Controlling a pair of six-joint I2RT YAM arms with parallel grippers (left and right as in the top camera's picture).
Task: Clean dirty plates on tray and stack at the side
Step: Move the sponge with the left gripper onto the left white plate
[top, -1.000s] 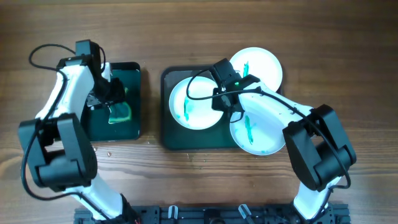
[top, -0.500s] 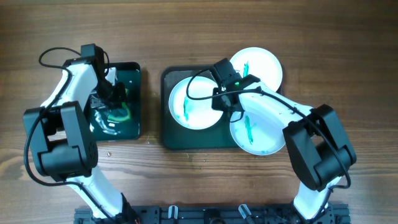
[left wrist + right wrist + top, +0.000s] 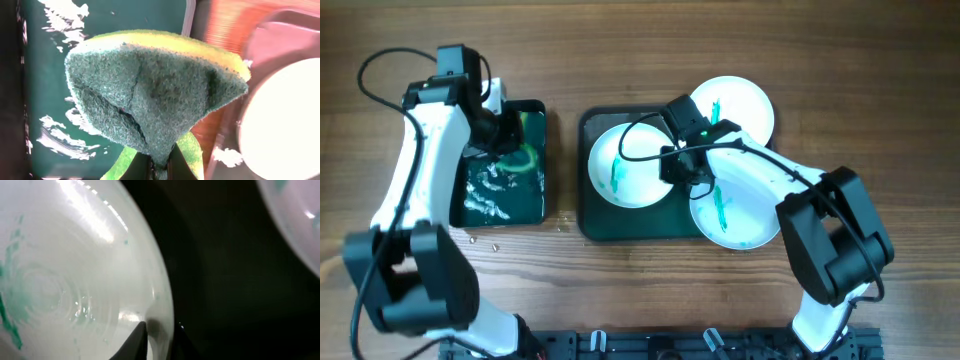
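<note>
Left gripper (image 3: 160, 166) clamped on sponge (image 3: 150, 95) over sponge tray (image 3: 480, 210). Nearest smeared plate (image 3: 620, 165) lies to its right, on the tray (image 3: 592, 226). Right gripper (image 3: 157, 341) sits narrow astride that plate's rim, clamp unclear.

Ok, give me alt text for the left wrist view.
The left hand pinches a bent green-and-yellow sponge that fills the frame. Behind it, a small dark green tray flecked with white suds; a round white plate at right.
</note>
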